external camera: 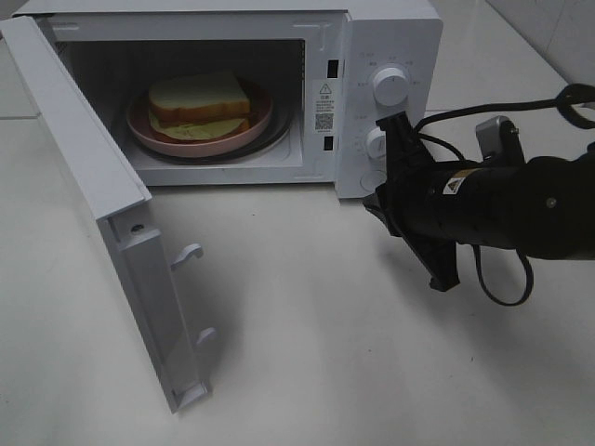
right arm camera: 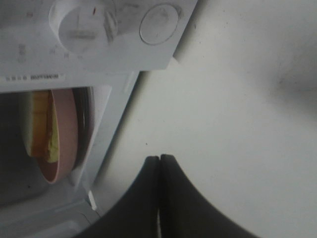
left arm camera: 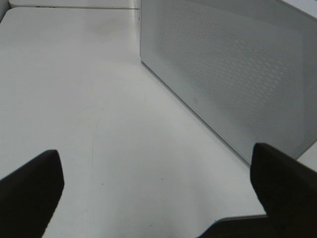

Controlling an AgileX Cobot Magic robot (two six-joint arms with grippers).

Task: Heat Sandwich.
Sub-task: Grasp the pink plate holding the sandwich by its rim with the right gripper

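— Where do we see the sandwich (external camera: 200, 104)?

— Inside the white microwave (external camera: 390, 37), on a round pink plate (external camera: 139, 128). The microwave's door (external camera: 84, 158) hangs wide open, out from the cavity's left edge.

— And our grippers?

— Our right gripper (right arm camera: 159, 158) has its fingers pressed together on nothing. It hangs in front of the microwave's control panel, near the lower knob (external camera: 375, 142). Our left gripper (left arm camera: 154, 163) has its fingers spread wide and empty, facing the door's dotted outer face.

— What of the surface?

— A plain white tabletop (external camera: 325, 325), matte, with faint scuffs and a soft shadow in front of the microwave. Behind the microwave we see pale tiles with thin seams.
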